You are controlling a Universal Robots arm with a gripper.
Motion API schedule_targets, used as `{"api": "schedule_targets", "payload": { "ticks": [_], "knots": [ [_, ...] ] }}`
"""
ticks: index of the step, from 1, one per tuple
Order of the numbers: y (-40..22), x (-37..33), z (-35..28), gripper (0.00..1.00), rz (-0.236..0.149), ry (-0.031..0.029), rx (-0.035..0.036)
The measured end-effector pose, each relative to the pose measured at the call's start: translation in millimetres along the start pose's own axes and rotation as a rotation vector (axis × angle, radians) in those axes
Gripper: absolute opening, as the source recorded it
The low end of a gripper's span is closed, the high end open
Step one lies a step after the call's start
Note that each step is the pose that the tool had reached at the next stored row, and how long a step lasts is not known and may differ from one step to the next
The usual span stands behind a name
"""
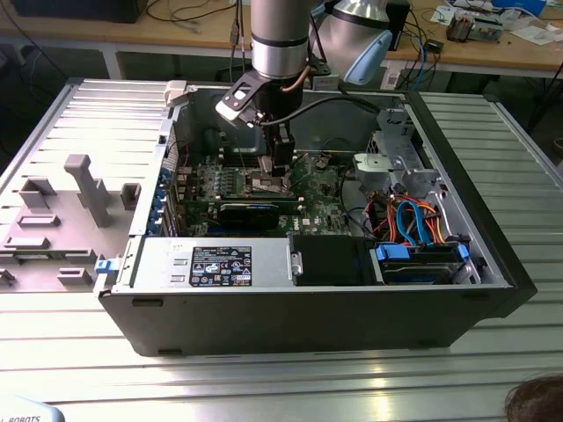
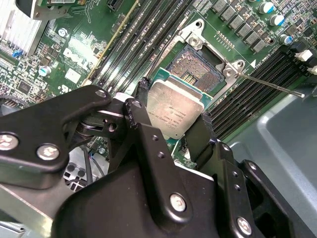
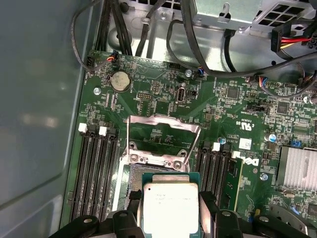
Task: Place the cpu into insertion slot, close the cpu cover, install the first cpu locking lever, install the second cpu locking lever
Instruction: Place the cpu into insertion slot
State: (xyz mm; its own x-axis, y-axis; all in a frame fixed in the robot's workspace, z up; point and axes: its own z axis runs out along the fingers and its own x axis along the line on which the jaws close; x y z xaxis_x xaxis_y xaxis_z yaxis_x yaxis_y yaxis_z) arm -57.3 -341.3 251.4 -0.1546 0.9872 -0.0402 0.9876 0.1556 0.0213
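Ribbed metal tabletop (image 1: pixel 264 378) with an open PC case (image 1: pixel 308 325) on it. My arm (image 1: pixel 280 35) drops straight down inside, gripper (image 2: pixel 171 119) clamped on the cpu (image 3: pixel 171 206) edges, right by the insertion slot (image 2: pixel 195 67). The cpu cover (image 3: pixel 166 119) is swung open.

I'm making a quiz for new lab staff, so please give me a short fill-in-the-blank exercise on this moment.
The gripper is shut on the silver ____.
The socket on the green board is ____.
The socket's metal cover is flipped ____.
Missing words: chip; empty; open.
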Motion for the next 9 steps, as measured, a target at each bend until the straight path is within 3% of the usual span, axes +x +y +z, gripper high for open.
{"api": "schedule_targets", "payload": {
  "ticks": [9],
  "knots": [
    [0.0,0.0,0.6,0.55,0.014,-0.0008,0.0006]
  ]
}}
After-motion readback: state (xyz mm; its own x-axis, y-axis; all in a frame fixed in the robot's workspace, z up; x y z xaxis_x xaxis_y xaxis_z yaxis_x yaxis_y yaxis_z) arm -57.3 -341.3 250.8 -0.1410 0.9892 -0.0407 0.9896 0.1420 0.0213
